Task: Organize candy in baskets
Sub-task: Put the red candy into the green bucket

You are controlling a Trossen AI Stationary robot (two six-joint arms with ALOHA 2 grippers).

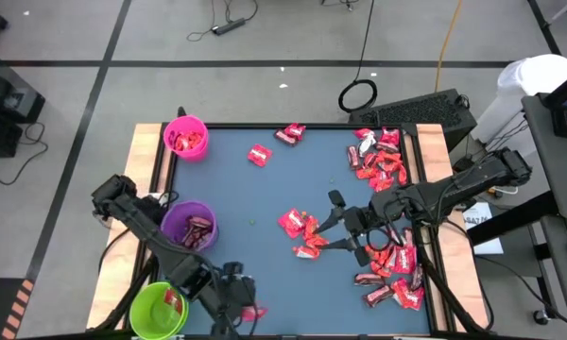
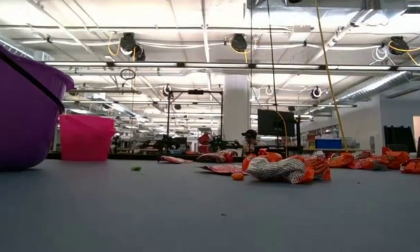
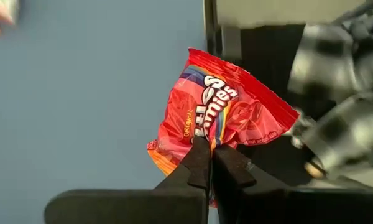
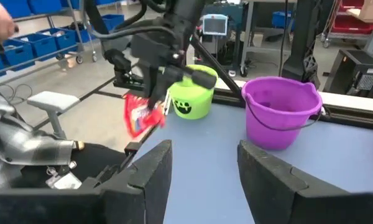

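Note:
My left gripper (image 1: pixel 243 304) is near the table's front edge, just right of the lime green basket (image 1: pixel 159 310), and is shut on a red candy pack (image 3: pixel 217 109). The pack also shows in the right wrist view (image 4: pixel 138 116), clear of the table. The purple basket (image 1: pixel 189 225) and the pink basket (image 1: pixel 185 137) stand along the left side; each basket holds some candy. My right gripper (image 1: pixel 333 223) hovers open over a cluster of red candy (image 1: pixel 300 229) at mid-table, touching nothing. My left gripper pinches one edge of the red pack (image 3: pixel 202 138) between its two fingertips. The fingers (image 3: pixel 198 163) slant downward. The pack is lifted clear of the table and hangs below the fingers (image 4: pixel 150 99).
More candy lies in a heap along the right side (image 1: pixel 389 260), at the far right (image 1: pixel 376 159), and in two small lots at the far middle (image 1: pixel 290 134) (image 1: pixel 258 155). A tiny green speck (image 2: pixel 136 168) lies near the purple basket. The blue mat's near middle part is bare.

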